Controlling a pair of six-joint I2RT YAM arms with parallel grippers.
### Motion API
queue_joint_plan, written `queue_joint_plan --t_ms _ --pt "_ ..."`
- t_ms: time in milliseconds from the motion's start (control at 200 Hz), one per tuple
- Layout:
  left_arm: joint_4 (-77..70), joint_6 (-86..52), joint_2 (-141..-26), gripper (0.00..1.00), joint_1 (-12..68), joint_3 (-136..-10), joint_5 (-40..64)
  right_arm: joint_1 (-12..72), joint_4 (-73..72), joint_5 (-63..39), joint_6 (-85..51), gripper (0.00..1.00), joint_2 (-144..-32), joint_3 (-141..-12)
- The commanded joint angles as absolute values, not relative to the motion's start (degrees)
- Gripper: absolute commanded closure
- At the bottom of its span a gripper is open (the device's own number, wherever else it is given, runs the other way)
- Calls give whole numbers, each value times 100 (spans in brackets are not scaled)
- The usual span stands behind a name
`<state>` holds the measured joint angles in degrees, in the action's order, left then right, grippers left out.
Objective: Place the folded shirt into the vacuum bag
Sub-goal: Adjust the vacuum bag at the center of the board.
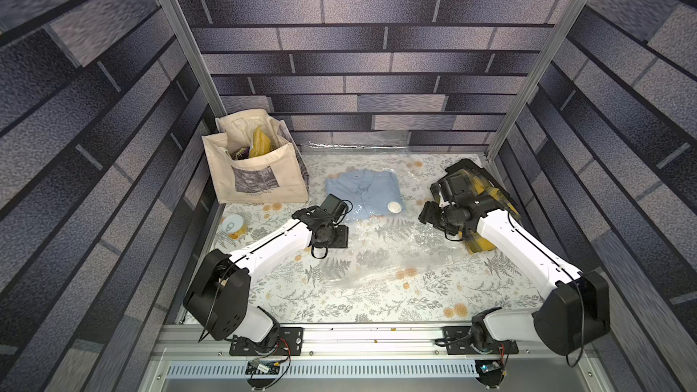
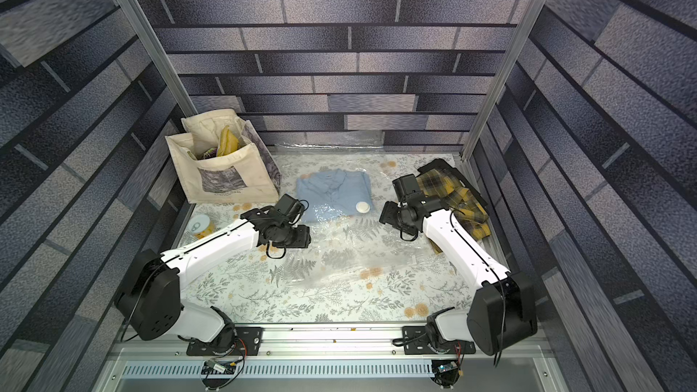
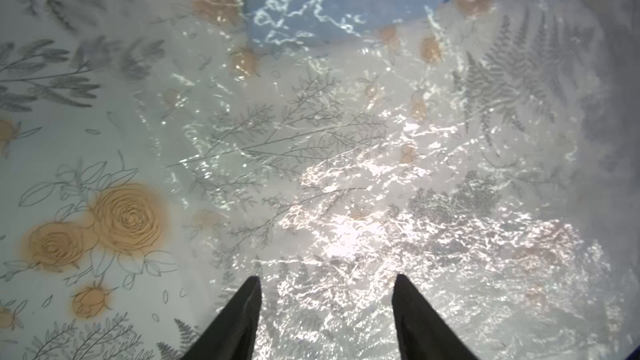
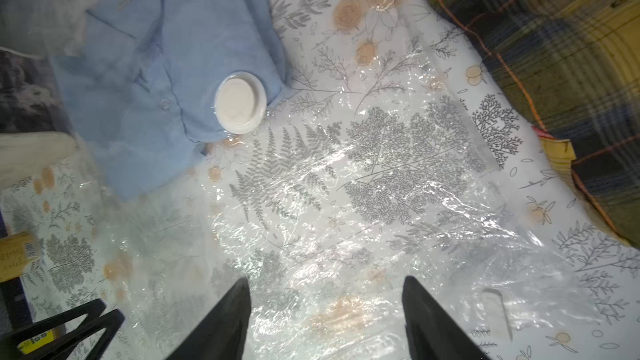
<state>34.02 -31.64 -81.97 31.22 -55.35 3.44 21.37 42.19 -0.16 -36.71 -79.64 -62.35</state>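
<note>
Both the left tool (image 3: 325,277) and right tool (image 4: 325,278) are hovering released and empty over the bag (image 1: 396,254), whose far end is apparently holding the shirt (image 1: 360,192), so withdrawing without snagging plastic is likely coming next.

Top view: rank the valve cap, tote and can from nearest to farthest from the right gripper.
1. The valve cap, over the blue shirt's near corner, just left of the right gripper.
2. The tote, at the far-left corner.
3. The can, by the left edge, in front of the tote.
</note>
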Motion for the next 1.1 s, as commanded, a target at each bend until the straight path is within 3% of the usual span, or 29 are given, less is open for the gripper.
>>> queue_joint_plan --t_ms 0,220,411,716,887,1092 --pt "3146 -3857 -8056 33 2667 -5113 758 2183 3589 -310 -3852 31 -8336 -5961" --pt "3096 -4023 -8556 39 2314 -5097 574 2393 3524 -292 -3807 32 -8752 -6050" --pt "2472 -4212 -8730 51 2293 -4859 1040 2469 3442 -299 -3797 32 -9023 -6050" --pt "2224 -3938 -8484 100 2313 -4902 1144 2682 3409 -229 -3856 33 -9248 -5863" --pt "3096 -3243 -8087 100 2462 -5515 596 3026 3379 -198 -4006 33 -9454 -5709" --pt "4235 -2921 -7629 100 1954 -5479 -125 3849 3177 -289 -4507 34 -9589 -5656"
